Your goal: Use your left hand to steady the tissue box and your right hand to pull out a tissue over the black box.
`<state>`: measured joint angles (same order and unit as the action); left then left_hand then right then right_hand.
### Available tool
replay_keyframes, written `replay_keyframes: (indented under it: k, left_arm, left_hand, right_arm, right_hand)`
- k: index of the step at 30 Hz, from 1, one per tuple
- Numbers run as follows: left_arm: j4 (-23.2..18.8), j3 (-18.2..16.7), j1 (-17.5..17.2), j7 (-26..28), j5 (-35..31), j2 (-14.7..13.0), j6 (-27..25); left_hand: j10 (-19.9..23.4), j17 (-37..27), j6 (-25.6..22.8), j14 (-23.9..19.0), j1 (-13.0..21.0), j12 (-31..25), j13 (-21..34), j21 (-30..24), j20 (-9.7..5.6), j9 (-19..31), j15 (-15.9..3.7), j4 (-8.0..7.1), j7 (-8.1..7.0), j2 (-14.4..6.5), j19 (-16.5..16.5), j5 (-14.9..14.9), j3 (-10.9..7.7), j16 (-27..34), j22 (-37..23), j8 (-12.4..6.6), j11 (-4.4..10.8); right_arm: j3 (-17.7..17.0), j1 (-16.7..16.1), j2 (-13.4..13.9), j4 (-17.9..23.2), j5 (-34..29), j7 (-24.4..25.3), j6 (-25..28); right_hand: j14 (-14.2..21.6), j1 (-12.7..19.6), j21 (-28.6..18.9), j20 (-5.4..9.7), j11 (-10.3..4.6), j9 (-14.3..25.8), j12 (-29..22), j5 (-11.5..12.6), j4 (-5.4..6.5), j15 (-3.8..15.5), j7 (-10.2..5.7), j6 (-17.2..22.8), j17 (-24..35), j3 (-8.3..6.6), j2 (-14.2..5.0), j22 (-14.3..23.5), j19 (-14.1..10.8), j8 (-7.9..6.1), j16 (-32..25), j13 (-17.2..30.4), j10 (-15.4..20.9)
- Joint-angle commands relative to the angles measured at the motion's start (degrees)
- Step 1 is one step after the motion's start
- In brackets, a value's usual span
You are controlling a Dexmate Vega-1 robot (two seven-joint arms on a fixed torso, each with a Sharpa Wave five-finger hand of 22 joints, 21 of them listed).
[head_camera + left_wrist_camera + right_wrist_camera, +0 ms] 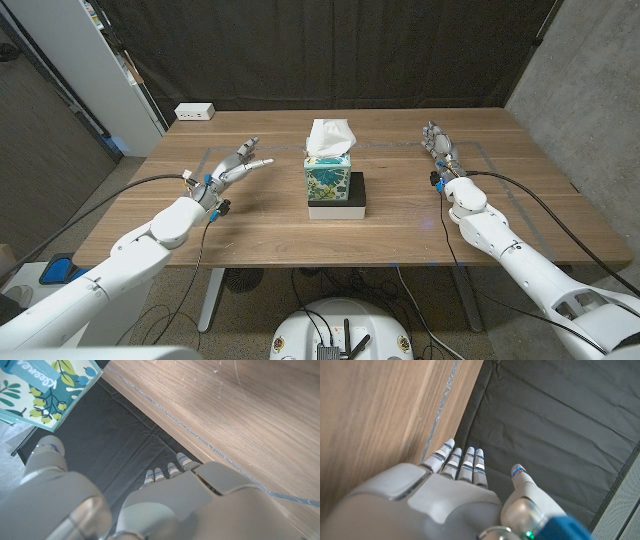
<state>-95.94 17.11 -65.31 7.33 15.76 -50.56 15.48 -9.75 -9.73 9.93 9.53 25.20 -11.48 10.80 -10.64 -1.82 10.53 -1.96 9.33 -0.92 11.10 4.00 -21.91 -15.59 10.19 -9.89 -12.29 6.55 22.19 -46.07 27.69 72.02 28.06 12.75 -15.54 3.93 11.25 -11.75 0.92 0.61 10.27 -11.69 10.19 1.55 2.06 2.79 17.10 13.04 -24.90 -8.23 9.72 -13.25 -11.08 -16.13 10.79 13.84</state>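
Both arms are reaching in from the bottom corners of the frame. The left hand (pixel 232 167) is sitting at left centre, fingers (pixel 258 163) apart, holding nothing. The right hand (pixel 439 146) is sitting at right centre, fingers (pixel 461 462) extended together, holding nothing.

Even, bright overhead light leaves soft shadows on the brown wooden table (pixel 270 225), with wrist views slightly blurred up close.
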Motion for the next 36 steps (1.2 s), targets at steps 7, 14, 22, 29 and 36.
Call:
replay_keyframes:
  k: [7, 14, 22, 29, 36]
  left_arm:
    - [-4.7, -3.2, -6.0, 2.0, -0.3, -1.6, -0.3]
    - [-5.8, -4.1, -7.5, 2.4, -0.8, -1.9, -0.1]
    - [-6.8, -5.3, -9.4, 2.3, -1.3, -2.3, 0.5]
    - [-7.1, -5.9, -10.6, 1.7, -0.9, -2.4, 0.5]
    - [-8.4, -7.1, -12.4, 1.8, -1.3, -2.9, 0.6]
  left_hand:
    - [-11.3, -0.3, 16.0, 9.1, 0.9, -0.1, 0.2, -0.4, -0.42, 0.2, -0.81, 0.02, -0.29, -0.2, -0.2, -0.8, 0.81, 0.2, -0.2, -0.23, -0.44]
    - [-11.3, -0.3, 16.1, 9.1, 1.1, -0.1, 0.2, -0.4, -0.30, 0.2, -0.64, 0.00, -0.09, -0.3, -0.1, -1.1, 1.32, 0.2, -0.2, -0.19, -0.63]
    - [-11.3, -0.3, 16.0, 9.1, 1.3, -0.1, 0.2, -0.4, -0.24, 0.2, -0.62, -0.02, -0.04, -0.4, -0.1, -1.5, 1.81, 0.2, -0.2, -0.16, -0.61]
    - [-11.4, -0.3, 16.1, 9.2, 1.5, 0.0, 0.2, -0.4, -0.32, 0.2, -0.65, -0.04, 0.01, -0.4, -0.1, -1.7, 2.20, 0.2, -0.2, -0.09, -0.66]
    - [-11.3, -0.3, 16.1, 9.2, 1.7, 0.0, 0.2, -0.4, -0.31, 0.2, -0.62, -0.05, 0.02, -0.5, -0.1, -2.0, 2.60, 0.2, -0.2, -0.09, -0.72]
  right_arm:
    - [-0.5, -1.2, 0.2, 1.9, -0.3, 1.3, 0.1]
    - [-0.7, -1.5, 0.4, 3.1, -0.5, 1.9, 0.5]
    - [-0.5, -1.7, 0.5, 4.3, -1.1, 2.4, 0.7]
    - [-0.4, -1.9, 0.4, 4.8, -1.3, 2.7, 0.8]
    - [-0.6, -2.6, 0.5, 5.8, -1.7, 3.5, 0.7]
  right_hand:
    - [0.3, 0.4, 0.1, 0.17, -0.10, 0.1, 0.0, 0.0, -0.68, 0.39, -0.05, 0.5, 0.0, -0.19, -0.71, 0.3, -0.5, -0.09, 0.2, 0.2, 0.6]
    - [0.4, 0.4, 0.2, 0.20, -0.10, 0.1, 0.0, 0.0, -0.78, 0.44, -0.01, 0.5, 0.0, -0.20, -0.76, 0.3, -0.5, -0.07, 0.2, 0.2, 0.6]
    - [0.4, 0.3, 0.2, 0.24, -0.10, 0.1, 0.0, 0.0, -0.90, 0.44, -0.04, 0.5, 0.0, -0.18, -0.83, 0.3, -0.5, -0.04, 0.3, 0.2, 0.6]
    - [0.4, 0.3, 0.2, 0.28, -0.14, 0.1, 0.1, 0.0, -0.98, 0.46, -0.05, 0.6, 0.0, -0.19, -0.88, 0.3, -0.4, -0.03, 0.3, 0.2, 0.5]
    - [0.4, 0.4, 0.2, 0.28, -0.10, 0.1, 0.1, 0.0, -1.11, 0.45, -0.09, 0.5, 0.0, -0.21, -0.94, 0.3, -0.5, 0.01, 0.4, 0.2, 0.5]
